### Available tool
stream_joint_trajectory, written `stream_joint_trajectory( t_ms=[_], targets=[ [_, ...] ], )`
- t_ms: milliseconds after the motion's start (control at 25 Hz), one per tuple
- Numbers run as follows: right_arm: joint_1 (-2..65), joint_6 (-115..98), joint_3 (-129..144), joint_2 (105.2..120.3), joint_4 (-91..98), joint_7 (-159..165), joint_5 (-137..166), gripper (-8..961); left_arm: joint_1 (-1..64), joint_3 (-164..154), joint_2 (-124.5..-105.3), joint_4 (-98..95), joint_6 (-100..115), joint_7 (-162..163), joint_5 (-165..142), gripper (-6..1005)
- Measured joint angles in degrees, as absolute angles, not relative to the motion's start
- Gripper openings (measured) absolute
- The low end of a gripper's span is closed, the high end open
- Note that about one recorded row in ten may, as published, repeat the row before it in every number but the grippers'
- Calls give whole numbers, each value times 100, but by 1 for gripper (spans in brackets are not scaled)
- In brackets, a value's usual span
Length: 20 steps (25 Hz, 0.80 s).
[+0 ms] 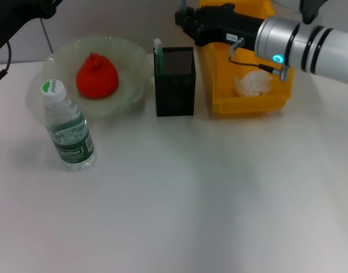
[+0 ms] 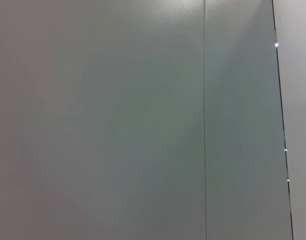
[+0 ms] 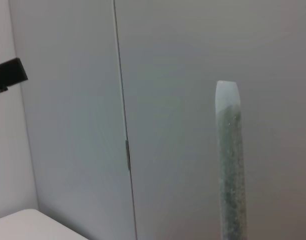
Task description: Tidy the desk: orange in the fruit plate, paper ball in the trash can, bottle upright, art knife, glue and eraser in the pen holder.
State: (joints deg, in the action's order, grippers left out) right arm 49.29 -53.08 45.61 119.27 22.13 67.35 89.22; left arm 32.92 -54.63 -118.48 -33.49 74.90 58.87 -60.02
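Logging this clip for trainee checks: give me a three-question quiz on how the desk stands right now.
1. True or false: the orange lies in the fruit plate.
2. Where is the paper ball? A) on the desk B) in the trash can C) in the pen holder
3. Is the bottle upright or lying down?

Key: 1 true. 2 B. 3 upright. The art knife already stands in the pen holder; the right wrist view shows the glue held upright.

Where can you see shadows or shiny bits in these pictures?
Head view: soft shadow beside the fruit plate, blue light glowing on the right arm. Left wrist view: bright glints on a wall. Right wrist view: no glare on the glue.
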Motion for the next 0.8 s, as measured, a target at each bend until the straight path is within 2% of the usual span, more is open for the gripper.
stream_joint_trajectory(
  t_ms=[800],
  targets=[
    [5044,-4963,4562,11944,1688,6525,8911,156,3295,-5502,-11859,-3348,7501,5792,-6003,594]
  ],
)
